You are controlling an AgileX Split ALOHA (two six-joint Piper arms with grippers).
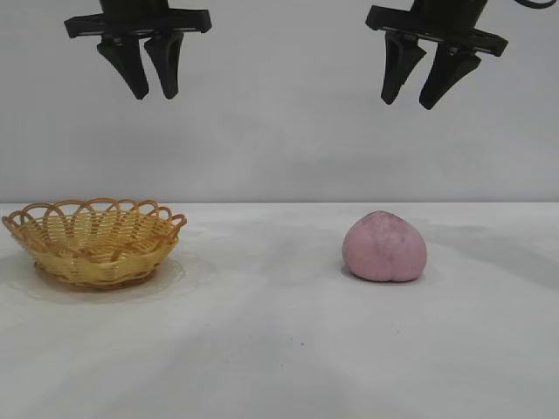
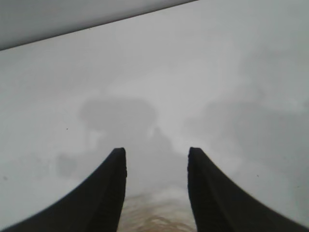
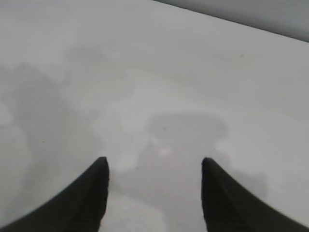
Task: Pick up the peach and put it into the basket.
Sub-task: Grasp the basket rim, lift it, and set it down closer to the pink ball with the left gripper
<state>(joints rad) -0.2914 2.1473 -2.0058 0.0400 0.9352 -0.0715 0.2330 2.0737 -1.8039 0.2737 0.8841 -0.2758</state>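
Resting on white table (image 1: 279, 349), pink peach (image 1: 384, 247) well apart from wicker basket (image 1: 94, 241); overhead, left gripper (image 1: 147, 83) and right gripper (image 1: 425, 87) parted, empty; rounded fruit possibly rolling if pinched off-centre.

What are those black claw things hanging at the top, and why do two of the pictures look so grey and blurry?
Those claws are a robot's two hands, called grippers. The front picture shows the left gripper above the basket and the right gripper above the pink peach. Both things sit on a white table. Both grippers are open and hold nothing. The other two pictures come from small cameras on the robot's wrists, looking down past each gripper's black fingers at the table, so you see mostly grey shadows.
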